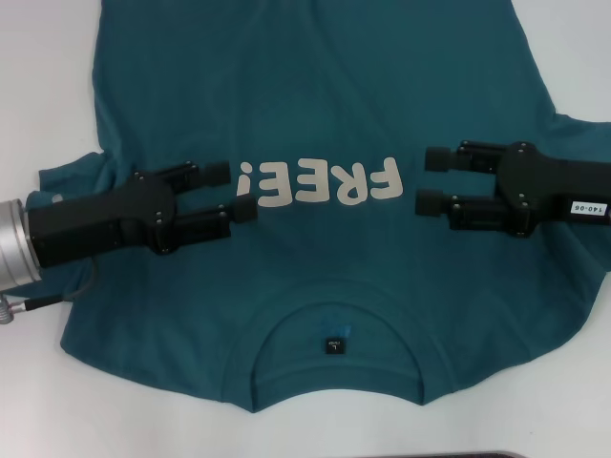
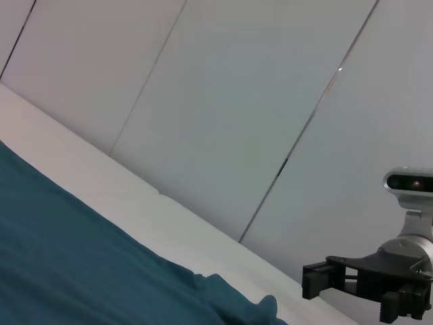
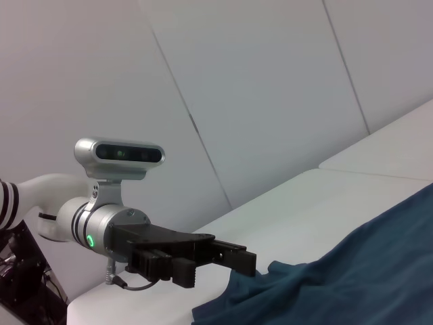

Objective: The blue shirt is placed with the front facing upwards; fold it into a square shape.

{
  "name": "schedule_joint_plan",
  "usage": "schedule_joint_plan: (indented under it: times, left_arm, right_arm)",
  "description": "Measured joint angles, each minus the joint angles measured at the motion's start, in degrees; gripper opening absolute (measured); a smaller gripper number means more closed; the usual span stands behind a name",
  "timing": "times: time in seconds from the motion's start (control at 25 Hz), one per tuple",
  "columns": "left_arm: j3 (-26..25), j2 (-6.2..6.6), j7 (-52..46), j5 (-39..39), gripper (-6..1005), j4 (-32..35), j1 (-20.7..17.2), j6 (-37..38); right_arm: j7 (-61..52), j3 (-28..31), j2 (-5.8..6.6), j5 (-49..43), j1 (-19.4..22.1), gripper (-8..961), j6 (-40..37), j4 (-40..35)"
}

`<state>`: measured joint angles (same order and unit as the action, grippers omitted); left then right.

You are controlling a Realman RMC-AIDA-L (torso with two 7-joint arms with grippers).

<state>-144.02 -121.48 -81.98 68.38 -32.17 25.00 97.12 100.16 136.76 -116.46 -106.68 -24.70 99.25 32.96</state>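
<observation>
Across the white bench lay the large dark teal-blue cotton shirt, spread flat with its front upward. Its ribbed round collar sat at the near edge, with a small black neck label showing inside the neckline. Off-white "FREE!" lettering ran across the chest and read upside down from the head view. The body of the shirt stretched away toward the far side, and a sleeve spread out to each side, the left one rumpled near the left arm.

Over the left part of the chest hovered the left gripper, black and reaching in from the left side. Its two fingers were apart, with their tips just beside the exclamation mark of the lettering. No cloth lay between them. The silver wrist of that arm and a thin cable sat over the left sleeve and the bench.

On the opposite side, the right gripper reached in from the right, over the right part of the chest. Its fingers were also apart and held nothing, with the tips just beside the letter F. The two grippers faced each other across the lettering.

From the right wrist view, the left gripper appeared above the rumpled edge of the shirt. From the left wrist view, the right gripper showed beyond the teal cloth and the bench.
</observation>
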Motion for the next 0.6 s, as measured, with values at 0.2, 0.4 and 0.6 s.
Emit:
schedule_joint_plan:
  times: [0.2, 0.4, 0.6]
  left_arm:
    - [-0.02, 0.03, -0.02, 0.22, 796, 0.0, 0.04, 0.14]
    - [-0.06, 0.03, -0.02, 0.26, 796, 0.0, 0.11, 0.11]
    - [-0.24, 0.17, -0.56, 0.29, 795, 0.0, 0.31, -0.01]
  right_arm:
    - [-0.02, 0.0, -0.06, 0.0, 0.0, 777, 0.01, 0.0]
    - [-0.05, 0.06, -0.06, 0.0, 0.0, 777, -0.01, 0.01]
    - [-0.06, 0.08, -0.06, -0.02, -0.08, 777, -0.19, 0.0]
